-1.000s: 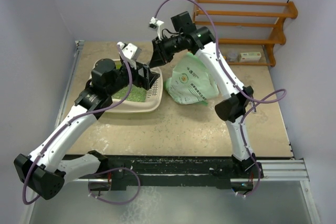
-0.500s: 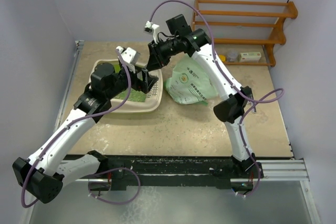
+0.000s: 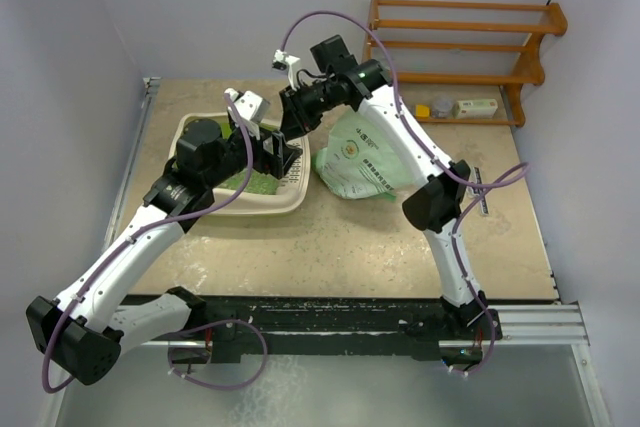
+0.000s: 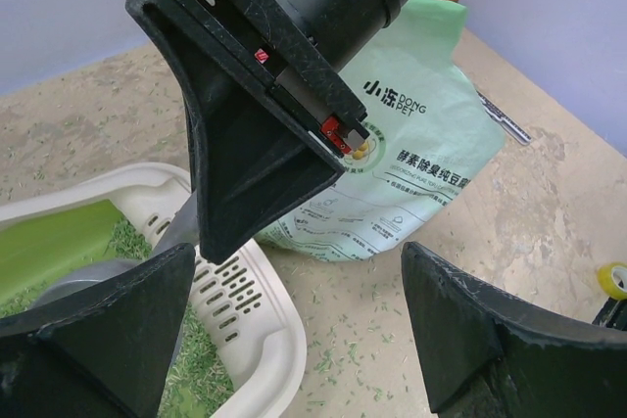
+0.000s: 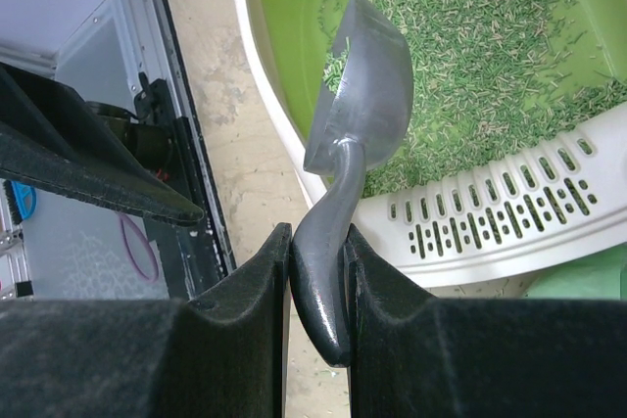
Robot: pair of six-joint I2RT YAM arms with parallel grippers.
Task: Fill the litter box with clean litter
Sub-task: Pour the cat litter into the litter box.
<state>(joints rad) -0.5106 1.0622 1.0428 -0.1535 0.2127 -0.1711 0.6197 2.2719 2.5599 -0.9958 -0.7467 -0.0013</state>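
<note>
The right arm [image 3: 400,137] swings leftward. Its elbow draws in, and its wrist sinks, carrying the right gripper [image 3: 292,117], clamped on the scoop [image 5: 364,85], farther over the litter box [image 3: 262,209].

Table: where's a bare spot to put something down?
Widest free patch: the table strip between the litter box and bag on one side and the arm bases on the other. A smaller one lies right of the bag, toward the table's edge. Crowded: above the litter box, where the left gripper and the right gripper, holding a scoop, meet.
</note>
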